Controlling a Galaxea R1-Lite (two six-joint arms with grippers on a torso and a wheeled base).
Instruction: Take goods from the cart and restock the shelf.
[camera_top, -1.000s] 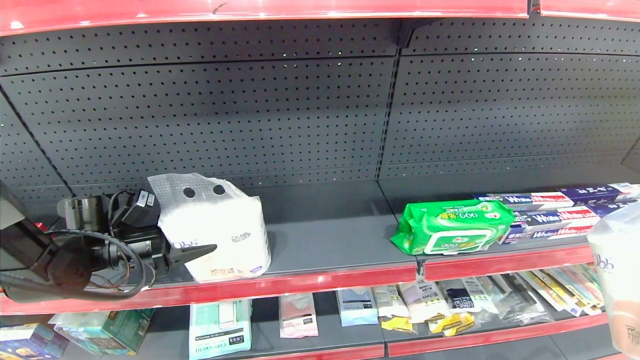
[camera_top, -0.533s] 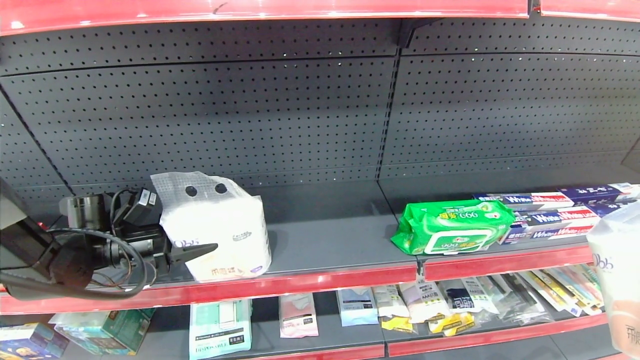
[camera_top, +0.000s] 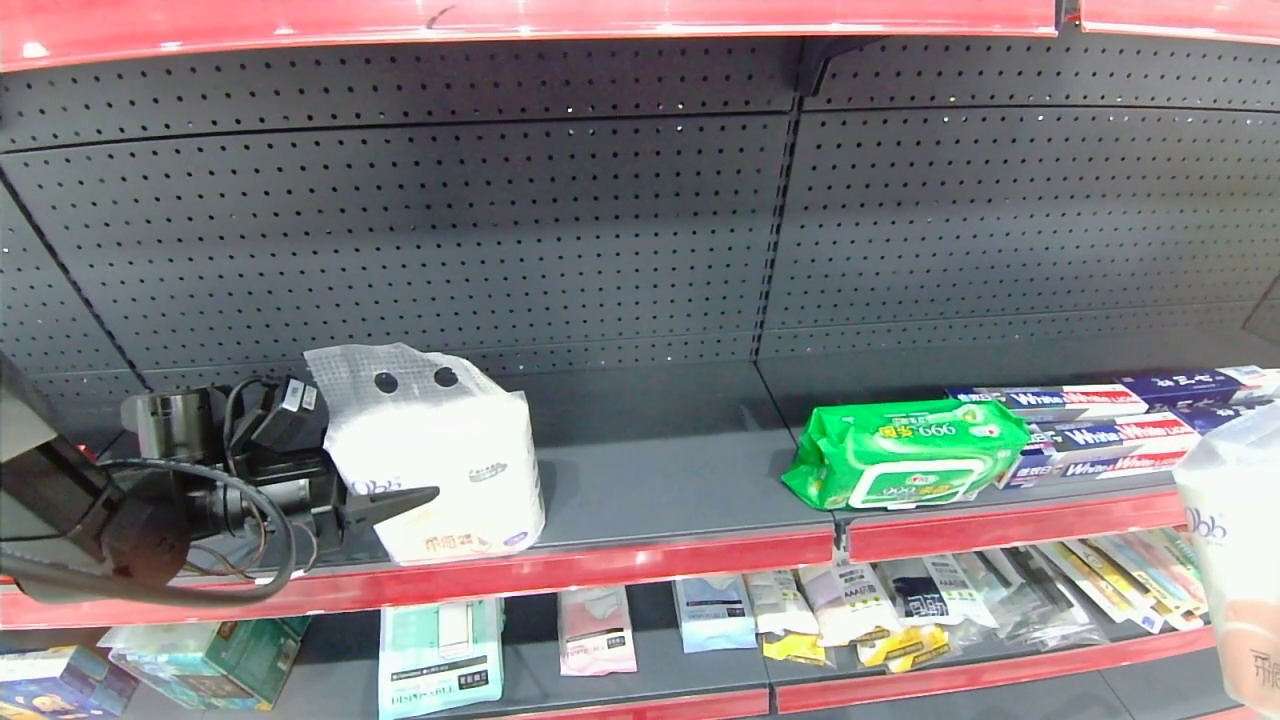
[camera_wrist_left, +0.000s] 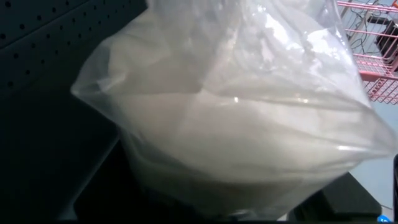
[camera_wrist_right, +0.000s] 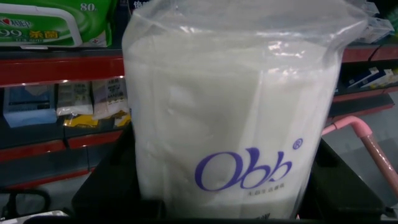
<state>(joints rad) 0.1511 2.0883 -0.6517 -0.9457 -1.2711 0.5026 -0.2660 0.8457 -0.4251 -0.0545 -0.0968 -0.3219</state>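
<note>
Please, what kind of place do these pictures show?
Most likely a shop aisle: a pegboard-backed shelf with red front edges holds retail goods, such as a green wet wipes pack and stacked toothpaste boxes.

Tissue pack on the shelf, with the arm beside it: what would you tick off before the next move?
1. The tissue pack stands upright on the shelf: ok.
2. Its base fully down behind the front lip: cannot tell.
3. Left jaws released before pulling back: not ok, shut on it.
4. Bare shelf to its right for more stock: ok.
5. Right jaws hold the second pack firmly: ok.
</note>
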